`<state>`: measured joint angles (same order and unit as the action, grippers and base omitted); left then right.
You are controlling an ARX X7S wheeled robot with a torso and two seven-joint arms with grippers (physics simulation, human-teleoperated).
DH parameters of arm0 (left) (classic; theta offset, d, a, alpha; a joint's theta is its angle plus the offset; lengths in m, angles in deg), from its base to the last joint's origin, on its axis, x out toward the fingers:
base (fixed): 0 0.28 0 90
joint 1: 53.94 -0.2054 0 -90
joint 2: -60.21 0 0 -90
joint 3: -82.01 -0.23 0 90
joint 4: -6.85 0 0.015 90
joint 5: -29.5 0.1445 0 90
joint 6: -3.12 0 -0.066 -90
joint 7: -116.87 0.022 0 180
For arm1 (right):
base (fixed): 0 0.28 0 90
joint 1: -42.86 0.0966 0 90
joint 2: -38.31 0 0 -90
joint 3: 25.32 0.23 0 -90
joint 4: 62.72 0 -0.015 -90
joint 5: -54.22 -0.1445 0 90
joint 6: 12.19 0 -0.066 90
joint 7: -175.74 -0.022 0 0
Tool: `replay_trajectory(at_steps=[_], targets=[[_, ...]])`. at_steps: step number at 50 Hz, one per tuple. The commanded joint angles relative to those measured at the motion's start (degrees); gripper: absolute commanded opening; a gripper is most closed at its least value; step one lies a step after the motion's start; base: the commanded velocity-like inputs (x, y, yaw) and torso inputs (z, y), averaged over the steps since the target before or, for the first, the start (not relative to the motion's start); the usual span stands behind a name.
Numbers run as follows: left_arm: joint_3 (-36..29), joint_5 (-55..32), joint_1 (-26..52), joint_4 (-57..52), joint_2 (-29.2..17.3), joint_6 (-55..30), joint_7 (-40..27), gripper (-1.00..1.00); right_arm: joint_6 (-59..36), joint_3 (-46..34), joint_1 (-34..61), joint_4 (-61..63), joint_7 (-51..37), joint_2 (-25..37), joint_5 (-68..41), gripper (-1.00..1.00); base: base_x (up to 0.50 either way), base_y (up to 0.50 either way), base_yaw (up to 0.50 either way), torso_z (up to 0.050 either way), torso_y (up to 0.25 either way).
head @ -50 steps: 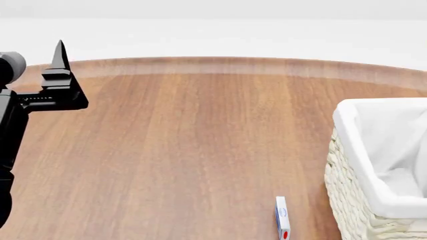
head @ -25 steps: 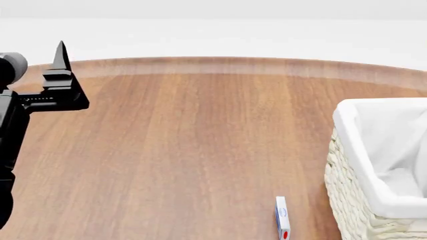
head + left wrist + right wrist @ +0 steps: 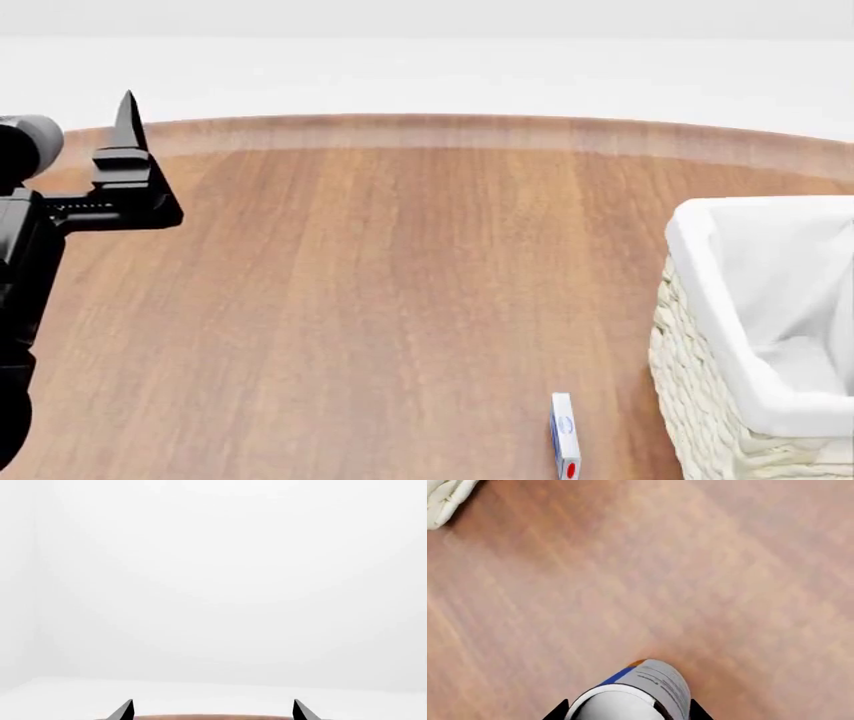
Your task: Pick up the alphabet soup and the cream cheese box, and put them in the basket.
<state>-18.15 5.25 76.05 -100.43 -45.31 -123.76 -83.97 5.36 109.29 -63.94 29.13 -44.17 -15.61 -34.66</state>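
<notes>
Soup (image 3: 639, 692) is sitting between the two dark fingertips of the right end effector (image 3: 628, 711) in the right wrist view, its pale top and a strip of blue label with a dab of orange showing. Each fingertip (image 3: 558, 711) is lying close against the can's side, so the right end effector is grasping the soup. The frame edge is cutting off most of the can and nearly all of both fingers, and whether the can is lifted off the wooden surface (image 3: 694, 570) is hard to make out. A corner of the basket (image 3: 446, 497) is peeking in at the far edge of that view.

In the head view the right arm and the soup are lying out of frame. The box (image 3: 565, 435) is standing on edge on the surface, just beside the basket (image 3: 694, 350), and the lower frame edge is clipping it. The basket itself is running off the right side.

The left end effector (image 3: 127, 125) is hovering over the surface's far left, well apart from the box. In the left wrist view its two tips are standing wide apart with nothing between them, so the left end effector (image 3: 212, 711) is released; only those tips are showing.
</notes>
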Motion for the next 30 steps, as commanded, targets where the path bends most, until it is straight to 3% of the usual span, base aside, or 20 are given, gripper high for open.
replay_trajectory(at_steps=[1,16,20,30], targets=[[-0.2,-0.2,-0.3,-0.2,-0.2,0.2,-0.2,1.0,1.0,-2.3,0.6,-1.6,2.6,-0.7,2.3,-1.0,0.01,0.0,0.0,0.0,0.0],[-0.4,-0.4,-0.3,0.2,-0.4,0.6,-0.4,1.0,0.1,-1.4,1.2,1.2,-1.5,0.5,-1.1,-1.0,0.0,0.0,0.0,-0.002,0.0],[-0.5,-0.5,-0.2,0.3,-0.4,0.6,-0.5,1.0,-1.1,-2.4,5.4,4.6,-16.8,5.8,-17.2,-1.0,0.0,0.0,0.0,0.0,0.0],[-0.6,-0.6,0.2,0.7,-0.6,0.6,-0.6,1.0,5.1,-12.3,15.7,7.2,-30.9,16.2,-33.9,-1.0,0.0,0.0,0.0,0.0,0.0]])
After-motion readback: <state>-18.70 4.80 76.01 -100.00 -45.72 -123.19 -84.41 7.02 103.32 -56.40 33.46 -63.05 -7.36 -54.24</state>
